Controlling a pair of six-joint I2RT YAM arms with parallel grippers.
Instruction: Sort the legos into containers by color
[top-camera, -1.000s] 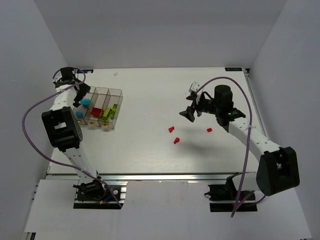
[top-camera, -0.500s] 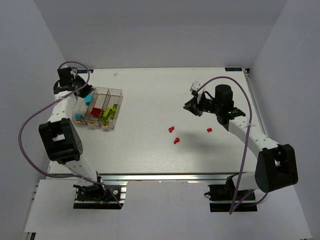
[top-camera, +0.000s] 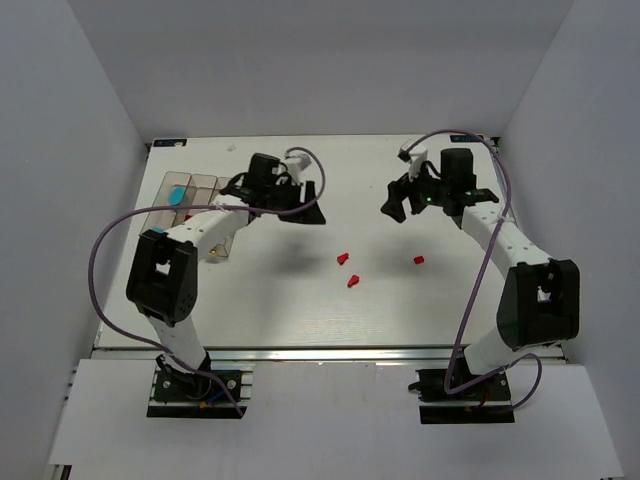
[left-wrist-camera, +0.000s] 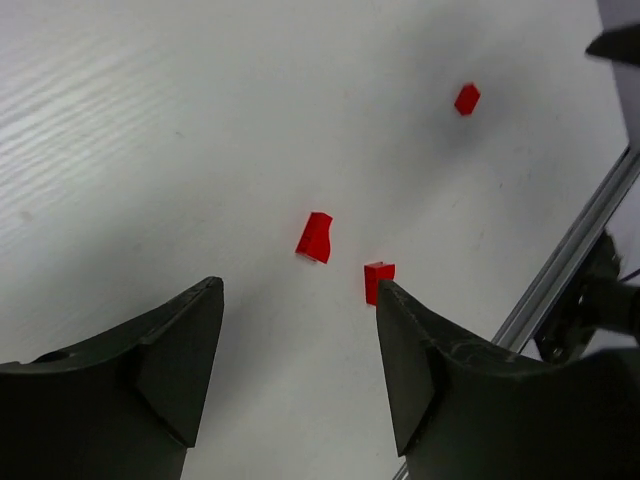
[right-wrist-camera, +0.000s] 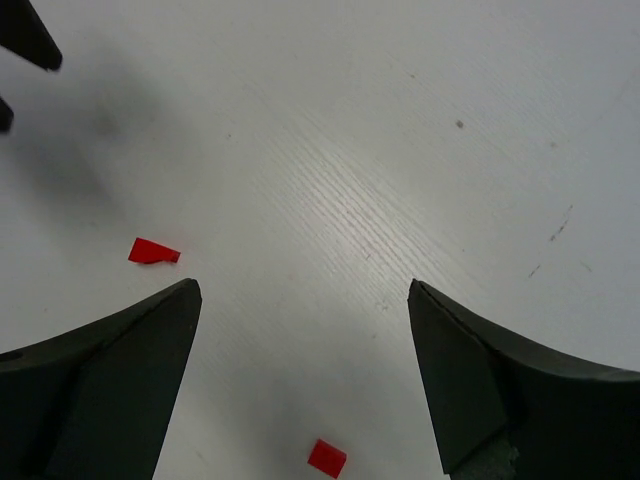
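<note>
Far left, the containers (top-camera: 172, 184) stand as a row of clear bins at the table's (top-camera: 280, 310) left side, half hidden under the left arm (top-camera: 200, 225). A cyan lego (top-camera: 178, 190) lies, as far as this view allows, in the leftmost bin. The left gripper (top-camera: 308, 195) hangs just right of the bins over bare table, its fingers (left-wrist-camera: 180, 350) spread with nothing between. Mid-table lie three red legos (top-camera: 342, 259), scattered and well apart from the bins, and the right gripper (top-camera: 392, 206) sits beyond them, spread wide and empty.

White wood-grain table (top-camera: 280, 300), plain grey walls (top-camera: 320, 60), aluminium rail (top-camera: 330, 353) at near edge
</note>
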